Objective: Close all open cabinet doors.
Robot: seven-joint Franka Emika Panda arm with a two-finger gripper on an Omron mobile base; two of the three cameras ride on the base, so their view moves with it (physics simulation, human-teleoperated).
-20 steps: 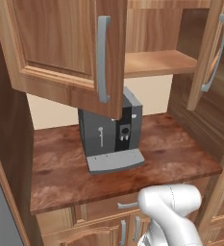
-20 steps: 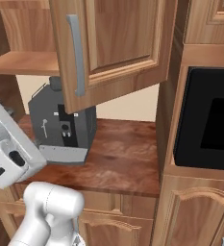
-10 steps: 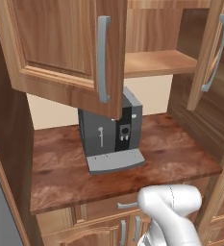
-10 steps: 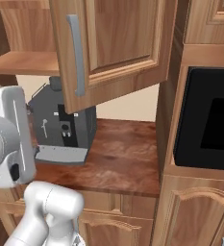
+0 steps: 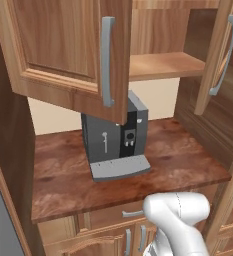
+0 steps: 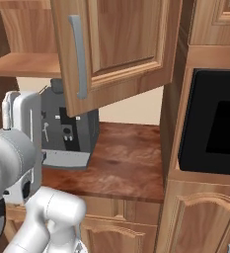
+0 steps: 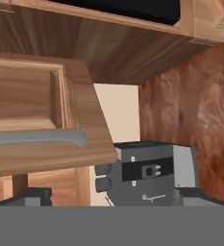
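**Two wall-cabinet doors stand open over the coffee machine**

From the left base view I see the left cabinet door (image 5: 68, 55) swung wide toward me, its long grey bar handle (image 5: 107, 61) near the free edge. Its lower corner hangs in front of the top of the grey coffee machine (image 5: 115, 140), which stands on the brown table (image 5: 188, 160) against the back wall. The right cabinet door (image 5: 219, 55) is also open, seen nearly edge-on at the right side, with a bare wooden shelf (image 5: 163, 65) between the two doors. Below the table edge run drawer fronts (image 5: 113, 215) with short grey handles.

From the right base view I see the right cabinet door jutting out over the table, handle on its left edge, with the coffee machine partly behind it. A black oven (image 6: 212, 123) sits in the tall unit to the right. The robot's hand rises at the left edge, beside the coffee machine; the fingers I cannot make out clearly here.

The hand view is rolled sideways: the door panel lies across the left, its handle running horizontally, the coffee machine below it. Two dark finger tips (image 7: 29, 197) sit far apart at the bottom, holding nothing.
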